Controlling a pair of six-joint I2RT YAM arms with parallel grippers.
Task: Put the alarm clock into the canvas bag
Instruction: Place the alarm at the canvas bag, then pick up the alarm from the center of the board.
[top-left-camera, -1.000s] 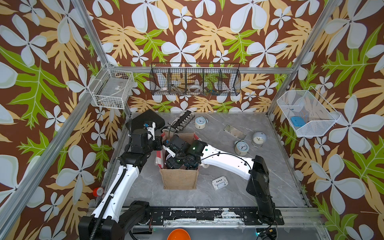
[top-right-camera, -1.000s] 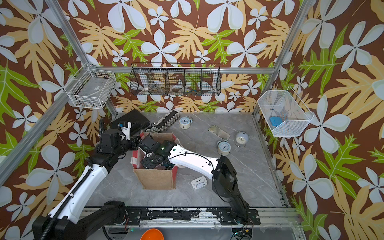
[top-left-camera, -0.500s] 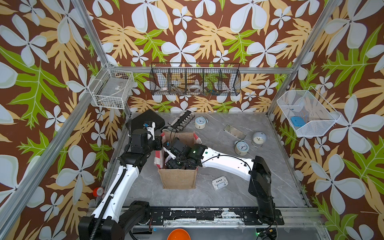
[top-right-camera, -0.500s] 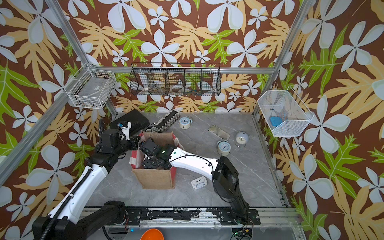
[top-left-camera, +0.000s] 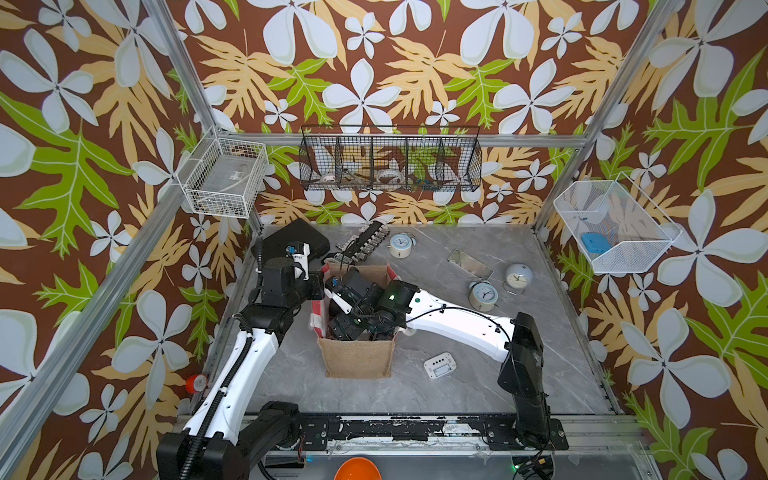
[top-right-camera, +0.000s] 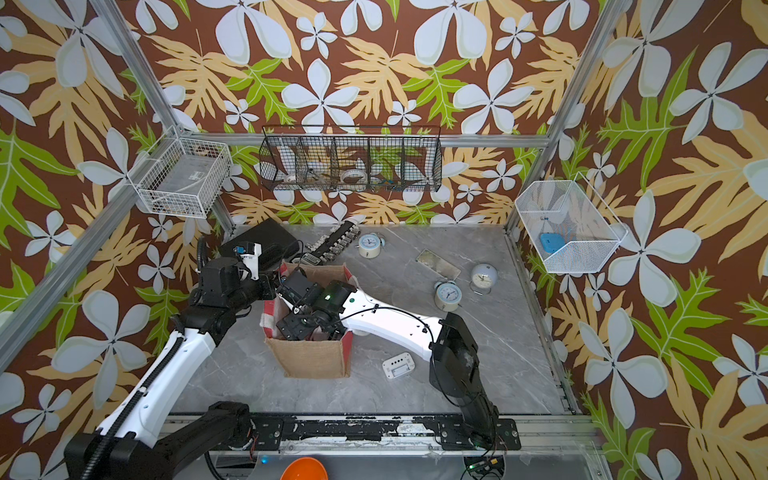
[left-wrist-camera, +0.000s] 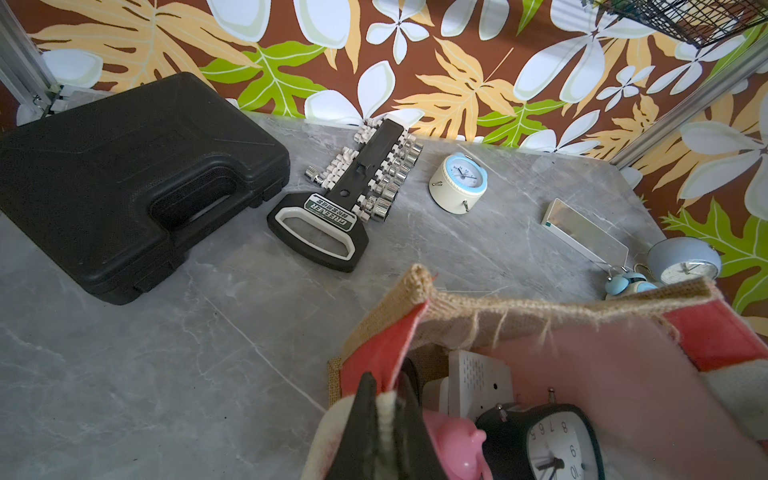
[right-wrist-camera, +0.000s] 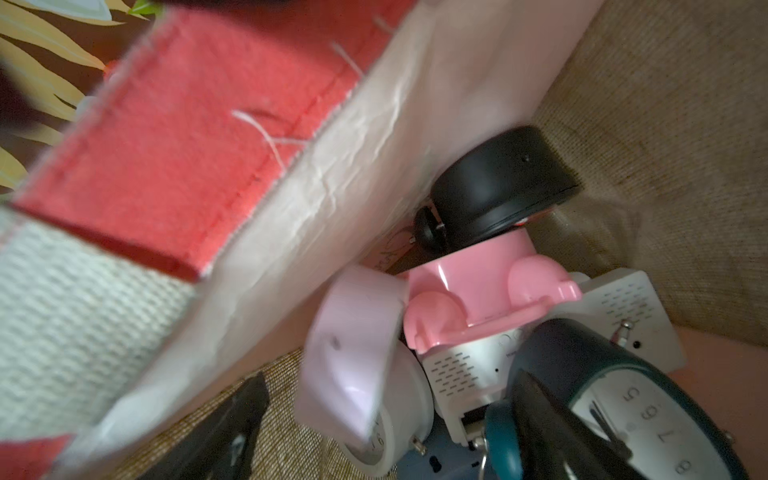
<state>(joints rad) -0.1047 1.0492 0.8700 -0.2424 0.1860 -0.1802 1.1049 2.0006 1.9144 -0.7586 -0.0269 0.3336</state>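
The canvas bag stands open mid-table, burlap front toward me, with red-and-white side panels. My left gripper is shut on its cream left rim, holding that side up. My right gripper reaches down inside the bag and is open. A pale lilac alarm clock sits blurred between its fingers, touching neither. Beneath lie several other clocks: a pink one, a black one, a white boxy one and a dark teal one.
More clocks are on the table: cream-and-blue at the back, a blue twin-bell, a grey round one and a white digital one. A black plastic case and socket rail lie behind the bag. Wire baskets hang on the walls.
My right gripper has opened wider inside the bag and the lilac clock has come loose from it. The left gripper keeps its hold on the rim.
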